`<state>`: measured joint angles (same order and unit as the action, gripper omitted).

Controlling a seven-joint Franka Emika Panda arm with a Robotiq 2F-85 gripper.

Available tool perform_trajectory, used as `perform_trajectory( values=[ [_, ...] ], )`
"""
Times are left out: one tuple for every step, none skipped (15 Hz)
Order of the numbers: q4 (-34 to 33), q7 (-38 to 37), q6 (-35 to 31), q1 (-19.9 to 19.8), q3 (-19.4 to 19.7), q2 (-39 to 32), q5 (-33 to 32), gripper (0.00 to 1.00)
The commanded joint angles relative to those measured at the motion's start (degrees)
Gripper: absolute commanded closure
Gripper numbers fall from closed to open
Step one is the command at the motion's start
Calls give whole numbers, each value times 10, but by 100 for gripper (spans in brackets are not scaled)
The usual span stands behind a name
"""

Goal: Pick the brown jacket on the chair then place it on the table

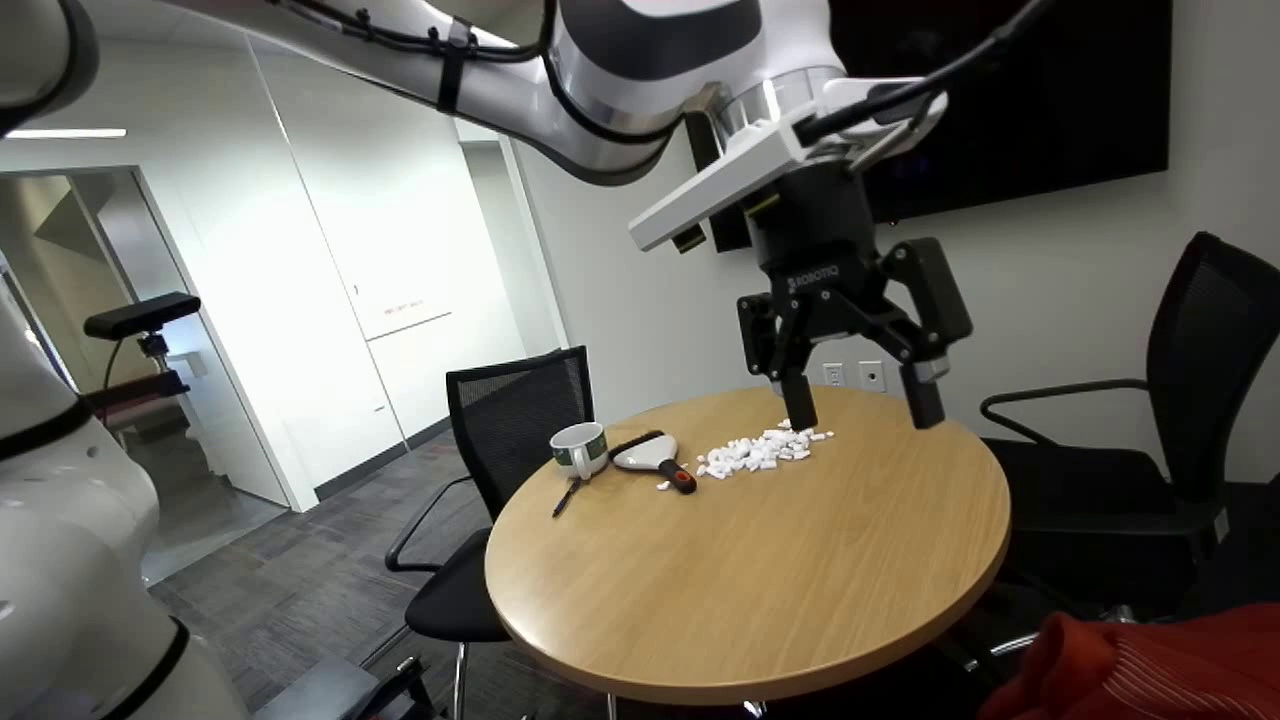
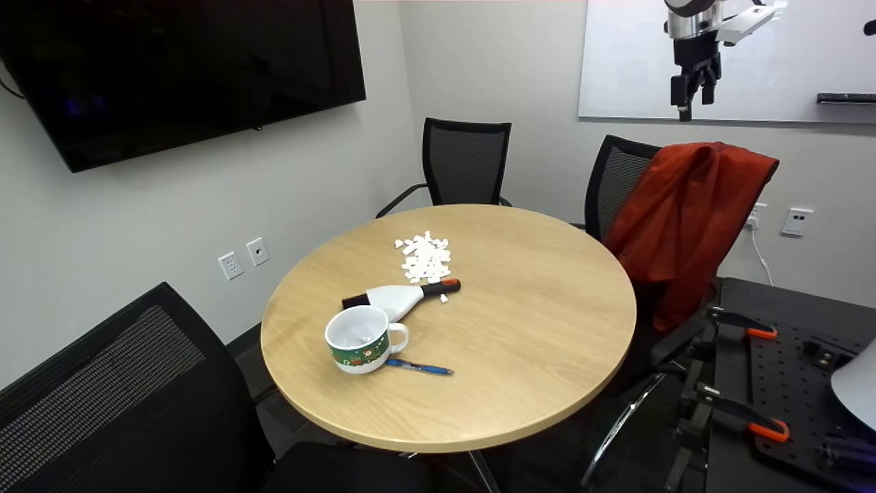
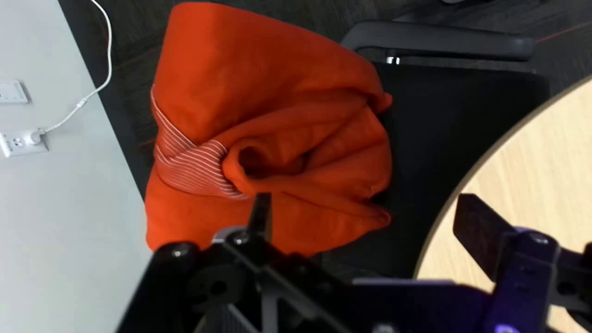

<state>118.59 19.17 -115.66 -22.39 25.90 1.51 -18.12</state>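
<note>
The brown jacket [image 2: 692, 212], a rust-red garment, drapes over the back of a black office chair [image 2: 616, 174] beside the table. Only part of the jacket [image 1: 1165, 665] shows at the lower right corner in an exterior view. In the wrist view the jacket [image 3: 273, 60] lies below the gripper, with folds and a striped lining. The round light-wood table [image 2: 527, 342] stands beside that chair, and its edge also shows in the wrist view [image 3: 545, 171]. My gripper [image 1: 861, 400] is open and empty. It hangs in the air above the jacket, apart from it [image 2: 696, 104].
On the table are a white and green mug [image 2: 359, 339], a blue pen [image 2: 419, 368], a white brush [image 2: 397, 298] and a pile of white pieces [image 2: 428, 257]. More black chairs [image 2: 467, 164] stand around it. A dark bench with orange-tipped clamps [image 2: 770, 431] stands near the jacket's chair.
</note>
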Motion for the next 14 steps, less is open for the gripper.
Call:
perform_trajectory(
  values=[
    [4, 31, -62, -30, 16, -35, -47, 0],
    [3, 35, -82, -37, 20, -47, -60, 0],
    [-3, 41, -104, -43, 22, -66, -75, 0],
    [-12, 35, -115, -46, 22, -82, -83, 0],
    [2, 30, -92, -45, 18, -55, -65, 0],
    [0, 30, -105, -48, 18, -67, -72, 0],
    [-2, 30, -110, -50, 18, -76, -74, 0],
    [-5, 30, -110, -50, 18, -83, -75, 0],
    [-7, 30, -110, -50, 17, -85, -75, 0],
    [-8, 30, -110, -49, 17, -85, -75, 0],
    [-9, 30, -110, -49, 17, -85, -75, 0],
    [0, 14, -130, -49, 19, -85, -88, 0],
    [5, 16, -135, -49, 20, -84, -90, 0],
    [11, 20, -144, -52, 21, -85, -90, 0]
  ],
)
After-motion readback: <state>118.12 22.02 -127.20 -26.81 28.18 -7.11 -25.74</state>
